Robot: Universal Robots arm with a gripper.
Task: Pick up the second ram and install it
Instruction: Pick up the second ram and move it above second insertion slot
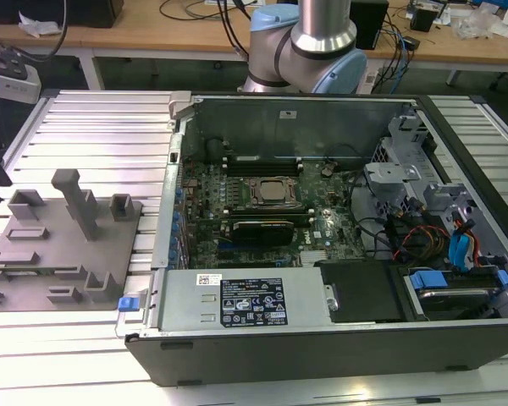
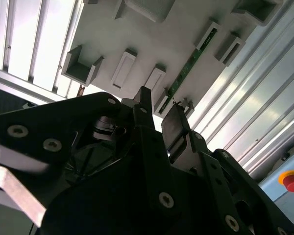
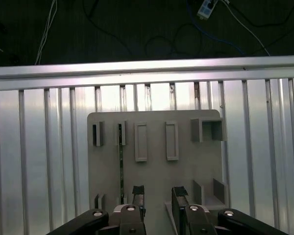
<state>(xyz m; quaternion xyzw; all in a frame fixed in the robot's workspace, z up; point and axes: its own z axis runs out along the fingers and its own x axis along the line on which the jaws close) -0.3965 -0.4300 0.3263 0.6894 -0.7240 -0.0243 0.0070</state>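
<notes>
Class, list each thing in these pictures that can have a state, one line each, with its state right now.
gripper: open, holding nothing, over the gray tray
second ram: resting in the tray's slots, not gripped
computer case: open, side panel off

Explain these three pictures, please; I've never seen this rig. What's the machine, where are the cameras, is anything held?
The exterior view is shot from off the arm: a silver-and-blue robot arm rises beyond an open black computer case on a ribbed metal table, with a grey plastic tray on the exterior view's left. Both wrist views ride on the arm, looking past its black gripper at that tray. A slim dark green memory stick stands on edge in a tray slot. The gripper is open, holding nothing, near the stick.
</notes>
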